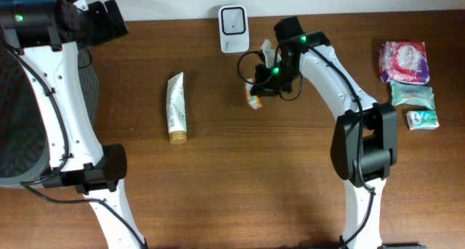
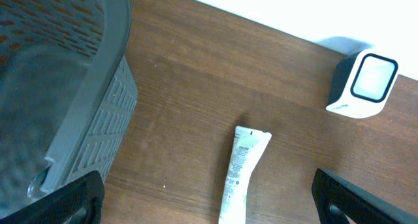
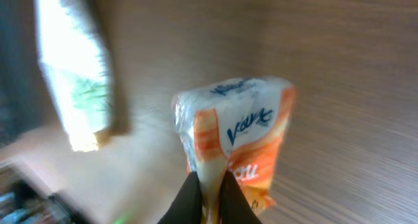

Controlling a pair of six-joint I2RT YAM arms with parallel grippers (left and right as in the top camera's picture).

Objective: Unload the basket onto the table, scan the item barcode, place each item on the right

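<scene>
Here, your right gripper [image 3: 208, 196] was clamped shut on the orange-and-white tissue pack [image 3: 238, 132] at five o'clock from the scanner [image 1: 234, 29], while your left gripper [image 2: 209, 204] gaped wide, empty.

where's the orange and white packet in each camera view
overhead: the orange and white packet sits mid-table under the right gripper, below and right of the white scanner.
left wrist: not in it.
right wrist: centre of the picture, pinched at its lower edge by that gripper.
shared landmark: the brown table is in all three; the scanner also shows at the right of the left wrist view.
</scene>
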